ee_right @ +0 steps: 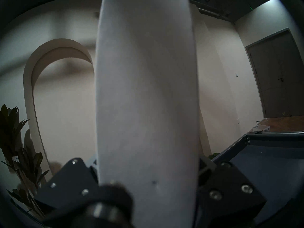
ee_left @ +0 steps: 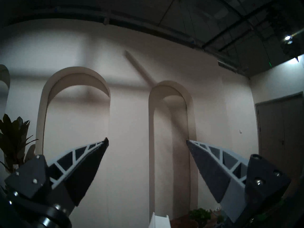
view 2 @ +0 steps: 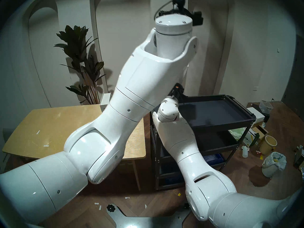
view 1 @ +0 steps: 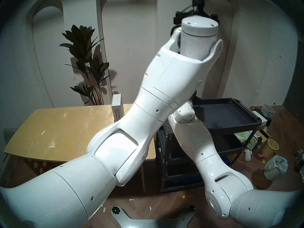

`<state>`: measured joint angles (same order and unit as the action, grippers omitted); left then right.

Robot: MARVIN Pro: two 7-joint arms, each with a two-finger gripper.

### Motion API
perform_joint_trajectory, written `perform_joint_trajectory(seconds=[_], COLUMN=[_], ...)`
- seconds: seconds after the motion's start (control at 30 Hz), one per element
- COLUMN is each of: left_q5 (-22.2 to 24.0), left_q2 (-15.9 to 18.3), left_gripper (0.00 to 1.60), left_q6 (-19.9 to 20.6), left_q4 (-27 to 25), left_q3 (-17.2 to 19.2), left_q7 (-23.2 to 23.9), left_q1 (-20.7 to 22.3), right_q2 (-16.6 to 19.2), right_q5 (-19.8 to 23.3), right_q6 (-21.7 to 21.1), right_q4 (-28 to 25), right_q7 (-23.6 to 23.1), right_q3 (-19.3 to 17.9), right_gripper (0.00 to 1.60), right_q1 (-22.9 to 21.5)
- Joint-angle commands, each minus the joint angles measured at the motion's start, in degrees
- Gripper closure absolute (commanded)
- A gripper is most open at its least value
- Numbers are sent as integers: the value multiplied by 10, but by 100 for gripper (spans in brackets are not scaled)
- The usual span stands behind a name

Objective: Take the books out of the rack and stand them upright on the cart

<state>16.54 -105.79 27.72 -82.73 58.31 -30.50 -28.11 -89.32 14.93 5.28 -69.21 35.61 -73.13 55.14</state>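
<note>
A white book with "YEARBOOK" on its spine (view 1: pixel 117 107) stands upright on the wooden table (view 1: pixel 65 132), partly behind my raised left arm. My left gripper (ee_left: pixel 146 139) is open and empty, high up and facing the wall. My right gripper (ee_right: pixel 149 165) is shut on another white book (ee_right: pixel 146 91), which fills the right wrist view. It hangs by the left end of the black cart (view 1: pixel 233 124), whose tray (ee_right: pixel 271 157) lies just to the right. The rack is hidden.
A tall potted plant (view 1: pixel 85 58) stands behind the table. My crossed arms block much of the head views. On the floor to the right of the cart lie a lined bin (view 1: pixel 274 166), a yellow bucket (view 1: pixel 270 147) and boxes.
</note>
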Motion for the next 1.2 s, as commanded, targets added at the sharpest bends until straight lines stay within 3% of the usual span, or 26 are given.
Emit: perform_joint_trajectory(seconds=[0.0, 0.1, 0.3, 0.57, 0.77, 1.17], left_q5=[2, 7, 16, 36, 47, 64], left_q2=[69, 92, 118, 147, 164, 197], left_gripper=[0, 0, 0, 0, 0, 0], left_q6=[5, 13, 30, 44, 48, 47], left_q4=[-39, -48, -56, -98, -134, -190], left_q3=[68, 82, 93, 100, 100, 95], left_q7=[0, 4, 9, 28, 43, 75], left_q1=[-29, -73, -121, -192, -225, -281], right_q2=[58, 87, 121, 149, 167, 225], right_q5=[-2, 5, 18, 58, 92, 164], right_q6=[-25, -38, -59, -69, -72, -43], right_q4=[-3, 6, 24, 48, 57, 78], right_q7=[-46, -81, -139, -235, -278, -411], right_q3=[-16, -31, -45, -41, -29, -12], right_gripper=[160, 160, 160, 160, 160, 160], right_q1=[-46, -50, -56, -45, -38, -17])
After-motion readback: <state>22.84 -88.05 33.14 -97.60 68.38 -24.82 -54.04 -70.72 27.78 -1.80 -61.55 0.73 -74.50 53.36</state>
